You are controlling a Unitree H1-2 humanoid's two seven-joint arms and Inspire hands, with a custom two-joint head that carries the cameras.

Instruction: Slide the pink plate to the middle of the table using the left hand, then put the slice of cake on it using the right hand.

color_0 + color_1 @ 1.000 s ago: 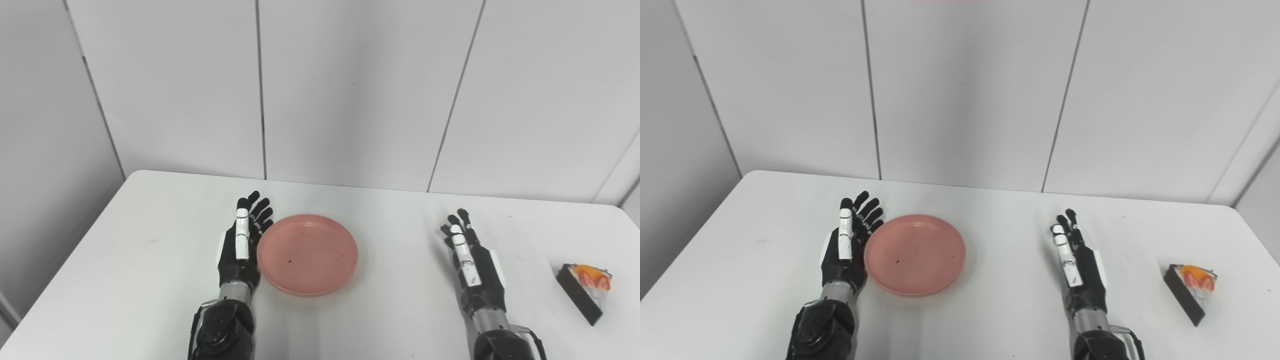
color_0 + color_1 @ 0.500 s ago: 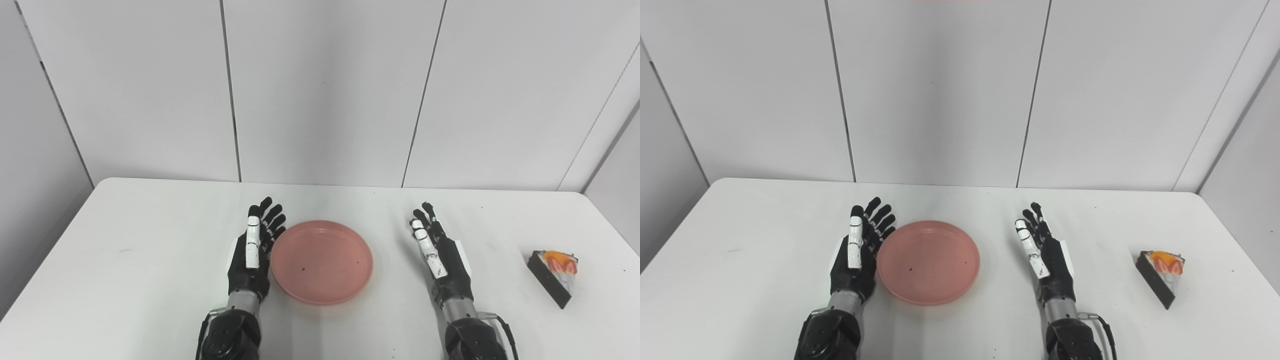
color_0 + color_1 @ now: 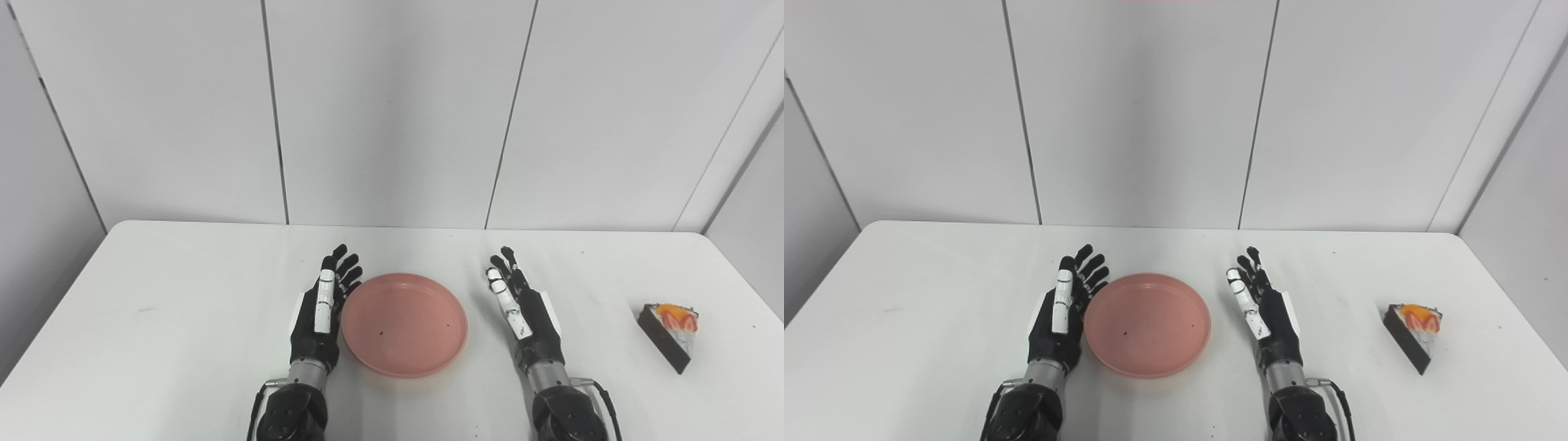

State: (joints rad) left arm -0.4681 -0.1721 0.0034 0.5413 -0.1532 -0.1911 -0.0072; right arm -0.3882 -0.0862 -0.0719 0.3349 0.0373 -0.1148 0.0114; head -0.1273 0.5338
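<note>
**Plate near centre, cake not yet fetched**

Nearest you, both forearms come up from the bottom edge. Your left robot hand (image 3: 321, 312) stands edge-on with its fingers extended and slightly fanned, holding nothing; its palm side lies right against the left rim of the pink plate (image 3: 405, 324), touching it or very nearly so. Your right robot hand (image 3: 522, 303) is likewise spread and empty, fingers pointing away from you, set near the plate's right rim with a clear strip of white surface (image 3: 184, 318) between them.

The plate lies flat between the two hands, roughly midway across the surface and toward the near half. It is empty apart from a couple of small dark specks. Judging by where it lies, the sliding step looks finished or close to it; a last small nudge rightward is all the left hand could still add.

Well off to the right, close to the surface's right edge, the slice of cake (image 3: 667, 327) sits alone: a dark wedge with white filling and red and orange fruit on top, its narrow end pointing toward you.

Next comes the right hand's part. You will need to carry that hand well out to the right, settle the fingers and thumb on the slice's two long sides, close gently so the soft top is not crushed, then lift and bring it over the plate. Draw the left hand clear of the rim first.

Beyond everything, plain pale wall panels (image 3: 392, 110) rise behind the far edge.
</note>
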